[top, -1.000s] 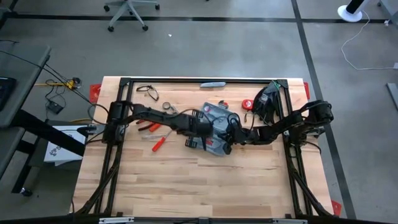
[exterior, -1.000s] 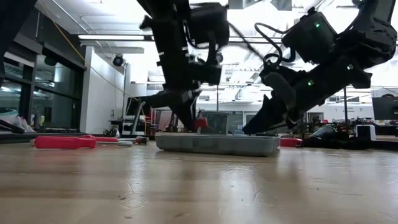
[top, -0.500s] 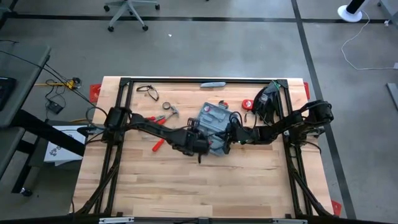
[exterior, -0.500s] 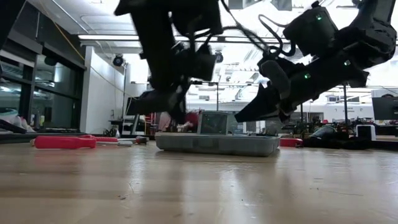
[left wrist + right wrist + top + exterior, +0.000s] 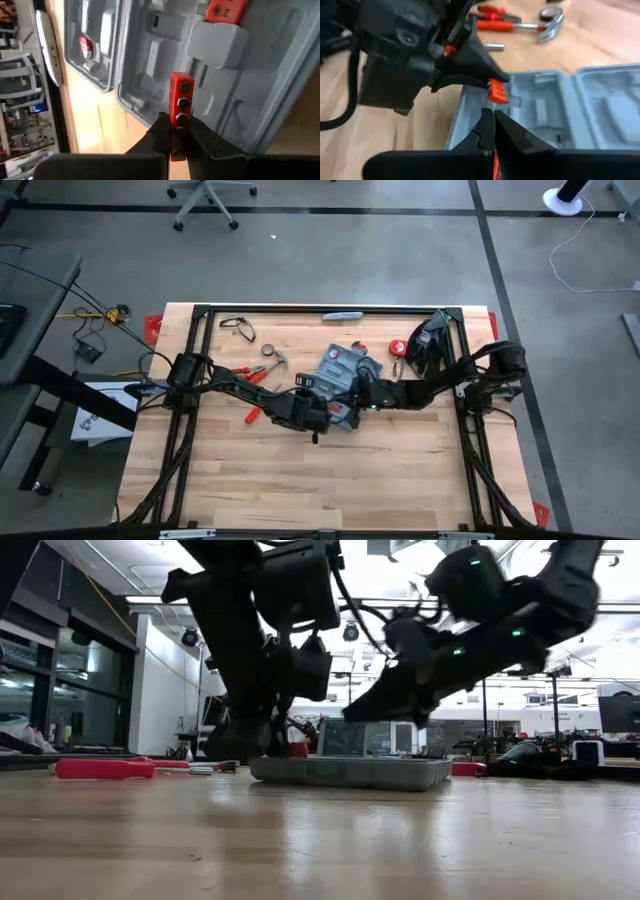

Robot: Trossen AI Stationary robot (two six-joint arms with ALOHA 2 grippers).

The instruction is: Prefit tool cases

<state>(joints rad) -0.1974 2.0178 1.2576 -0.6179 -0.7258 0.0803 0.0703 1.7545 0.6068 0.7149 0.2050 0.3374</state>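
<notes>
1. Since the tool case (image 5: pixel 345 370) lies open and flat near the table's middle, its moulded slots face up, ready to load.
2. Left gripper (image 5: pixel 176 134) has its fingers clamped on a red bit holder (image 5: pixel 180 102), hovering over the case's near-left edge, probably lining it up with a slot.
3. Right gripper (image 5: pixel 492 116), fingers pressed together and empty, hangs just beside it above the case, likely to steady things.

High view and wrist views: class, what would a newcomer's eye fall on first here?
The open blue-grey tool case lies at mid-table with both arms meeting over it. The left gripper pinches a red bit holder above the moulded tray; the shut right gripper hovers close by. Red-handled tools lie scattered to the case's left.
</notes>
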